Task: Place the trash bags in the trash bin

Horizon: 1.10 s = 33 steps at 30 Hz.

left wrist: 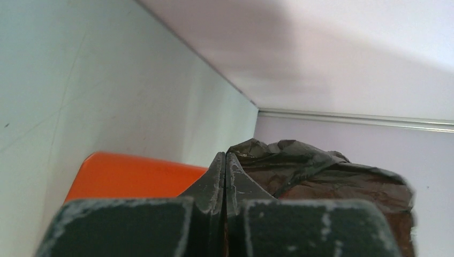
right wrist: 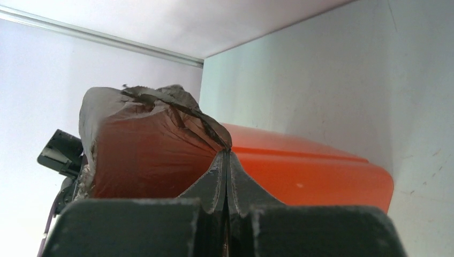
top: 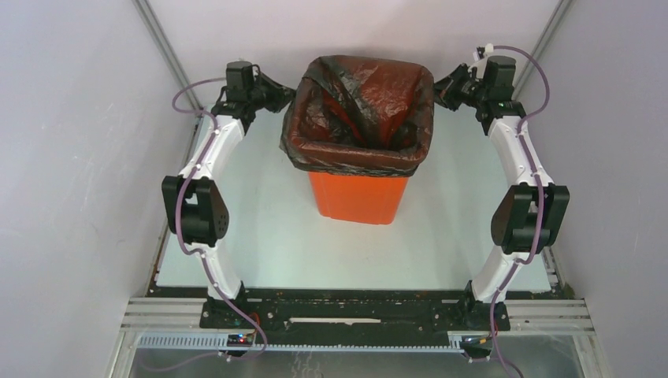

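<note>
The bag (top: 358, 102) lines the bin (top: 358, 197), its edge folded down over the rim. The bin stands upright on the tabletop (top: 260, 236). I judge I'm seating that fold; next it needs tugging lower at the far corners, then letting go. My right gripper (top: 441, 85) is clenched on film at the far right corner. My left gripper (top: 287, 96) is clenched against the bag's far left corner; whether it pinches film I cannot tell.

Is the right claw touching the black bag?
Touching: the right wrist view shows the shut right gripper pinching the trash bag at its folded edge.
</note>
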### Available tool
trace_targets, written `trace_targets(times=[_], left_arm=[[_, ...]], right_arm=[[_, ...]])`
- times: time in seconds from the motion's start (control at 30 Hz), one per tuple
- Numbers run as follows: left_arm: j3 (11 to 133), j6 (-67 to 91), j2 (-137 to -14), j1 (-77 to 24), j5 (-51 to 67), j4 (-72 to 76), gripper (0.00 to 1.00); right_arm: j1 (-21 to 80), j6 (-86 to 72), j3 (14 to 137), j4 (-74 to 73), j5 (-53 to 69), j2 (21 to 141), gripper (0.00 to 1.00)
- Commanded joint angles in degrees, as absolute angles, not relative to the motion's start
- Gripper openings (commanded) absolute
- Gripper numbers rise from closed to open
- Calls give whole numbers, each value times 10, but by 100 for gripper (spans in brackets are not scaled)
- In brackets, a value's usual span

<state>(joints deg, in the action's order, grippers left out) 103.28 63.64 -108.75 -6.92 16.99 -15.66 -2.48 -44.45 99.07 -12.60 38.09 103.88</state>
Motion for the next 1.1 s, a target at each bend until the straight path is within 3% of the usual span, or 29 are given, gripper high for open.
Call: trace_targets(times=[0.0, 0.27, 0.53, 0.77, 0.87, 1.07], left_arm=[[995, 640, -1042, -61, 220, -181, 0], [962, 619, -1015, -58, 275, -194, 2], [984, 503, -946, -37, 236, -316, 6], [929, 449, -866, -29, 231, -357, 48], [908, 428, -812, -9, 211, -376, 67], [802, 468, -729, 23, 254, -327, 76]], right_arm=[[-19, -432, 993, -166, 406, 1017, 0], [-26, -353, 1034, -293, 377, 1026, 1], [-15, -306, 1159, -481, 379, 1082, 5], [-16, -253, 1187, -586, 321, 1053, 54], [-20, -242, 1161, -599, 297, 1004, 68], [-44, -262, 1073, -602, 285, 902, 82]])
